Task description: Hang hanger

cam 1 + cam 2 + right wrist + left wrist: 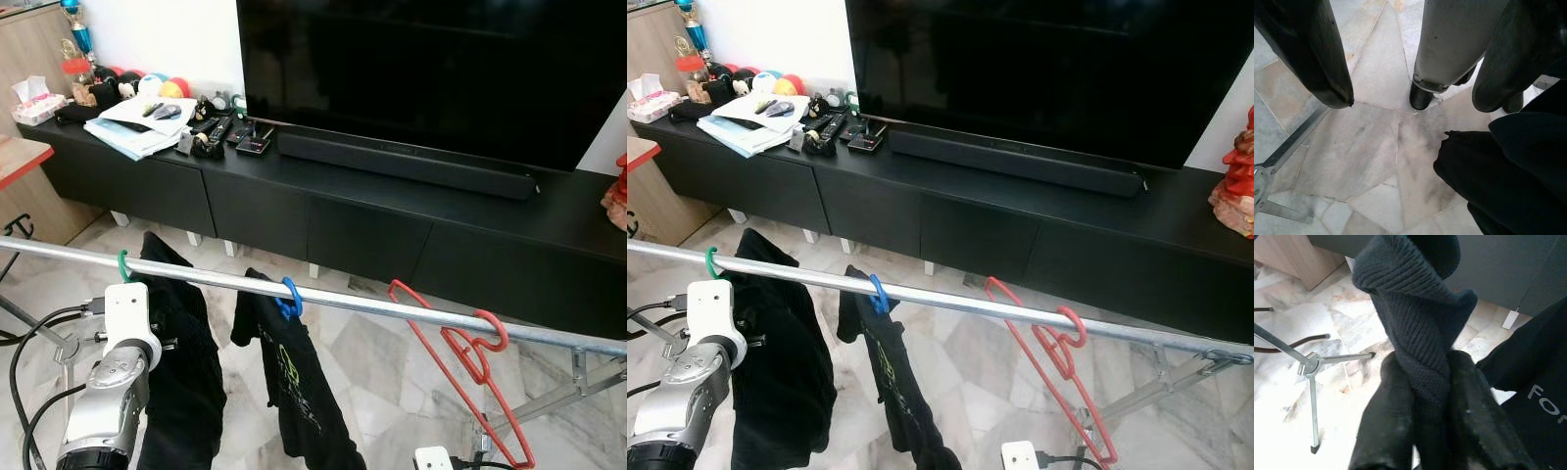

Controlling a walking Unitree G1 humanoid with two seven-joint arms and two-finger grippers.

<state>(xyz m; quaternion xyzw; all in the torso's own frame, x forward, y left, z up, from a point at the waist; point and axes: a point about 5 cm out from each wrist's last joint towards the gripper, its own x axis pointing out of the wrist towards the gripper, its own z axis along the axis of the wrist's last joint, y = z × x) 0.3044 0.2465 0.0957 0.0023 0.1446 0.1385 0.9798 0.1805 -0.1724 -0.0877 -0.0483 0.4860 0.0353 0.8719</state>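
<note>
Marble floor point(392, 382), pale and veined, under a metal drying-rack rail point(372, 305) that crosses the head views from left to right.

Red hanger point(460, 362): empty, hooked over the rail toward the robot's right, body slanting down and to the right. No gripper touches it.

Blue hanger hook point(289, 297) on the rail near the middle, carrying a dark printed shirt point(299, 392). Green hanger hook point(123, 264) further left, carrying a black garment point(186, 372).

Left arm point(108, 392) raised just below the rail beside the green hook. Left wrist view: left gripper point(1430, 396) has its two black fingers point(1386, 421) pressed together on a fold of dark ribbed knit fabric point(1415, 318).

Right wrist view: right gripper point(1410, 73) fingers point(1308, 49) spread well apart, nothing between them, pointing down at floor tiles; a rack leg point(1442, 46) and dark cloth point(1508, 171) below.

Behind the rack: long black TV console point(392, 215) with television point(431, 69), soundbar point(407, 164), papers point(142, 122), remotes point(211, 127).
</note>
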